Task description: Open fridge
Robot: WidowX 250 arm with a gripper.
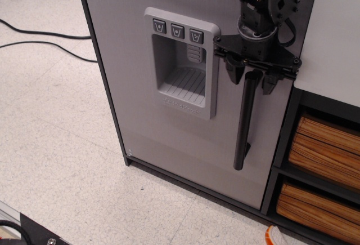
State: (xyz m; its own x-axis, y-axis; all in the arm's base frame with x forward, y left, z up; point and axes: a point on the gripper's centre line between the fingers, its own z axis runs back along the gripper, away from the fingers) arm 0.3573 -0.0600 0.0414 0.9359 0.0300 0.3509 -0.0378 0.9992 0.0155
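Gripper point(251, 79) spread apart, one finger either side of the upper end of the black bar handle point(244, 122), nothing clamped yet. Handle running down and away below the fingers, mounted on the closed light grey fridge point(140, 98) door directly behind, dispenser panel point(180, 65) off to one side. Likely trouble: closing so near the handle's top end, sliding off on the pull; or dragging the light fridge instead of swinging its door.

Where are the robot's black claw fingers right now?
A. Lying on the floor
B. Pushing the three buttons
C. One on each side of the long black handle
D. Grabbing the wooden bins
C: the gripper is open, with a finger on each side of the top of the black handle on the fridge door.
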